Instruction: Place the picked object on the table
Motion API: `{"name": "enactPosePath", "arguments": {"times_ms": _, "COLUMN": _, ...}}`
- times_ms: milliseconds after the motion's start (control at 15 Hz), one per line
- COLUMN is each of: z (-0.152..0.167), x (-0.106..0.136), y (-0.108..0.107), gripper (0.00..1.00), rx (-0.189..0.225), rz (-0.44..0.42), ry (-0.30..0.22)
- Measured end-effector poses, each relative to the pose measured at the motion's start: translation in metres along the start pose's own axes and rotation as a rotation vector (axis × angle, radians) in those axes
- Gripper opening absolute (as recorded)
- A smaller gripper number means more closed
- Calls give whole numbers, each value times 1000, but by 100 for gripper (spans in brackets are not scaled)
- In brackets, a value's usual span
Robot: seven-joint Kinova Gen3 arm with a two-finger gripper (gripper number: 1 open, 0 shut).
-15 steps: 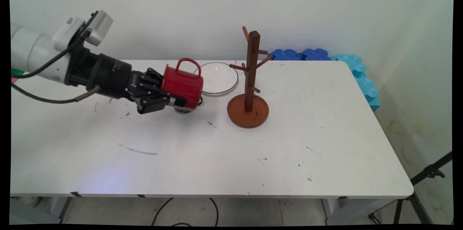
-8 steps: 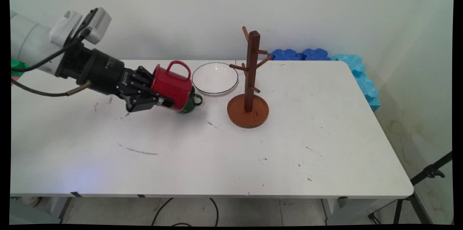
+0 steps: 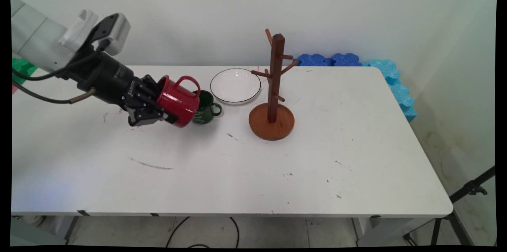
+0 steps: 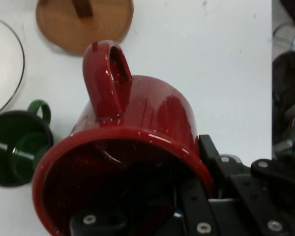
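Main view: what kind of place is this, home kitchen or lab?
Likely a lab or test room: a bare white table against a plain wall, blue foam blocks along its far edge, and a tripod leg on the floor at right.

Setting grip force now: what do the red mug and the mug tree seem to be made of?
Red mug: probably enamelled metal; glossy, finely speckled, with a thin rolled rim. The gripper holds it by the rim. Mug tree: looks like brown-stained wood with a smooth satin finish.
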Motion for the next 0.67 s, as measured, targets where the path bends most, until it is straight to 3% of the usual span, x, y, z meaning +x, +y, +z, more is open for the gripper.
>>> {"name": "enactPosePath", "arguments": {"times_ms": 667, "z": 13, "x": 44, "y": 1, "gripper": 0, "rx": 43, "rz": -2, "ry": -234}}
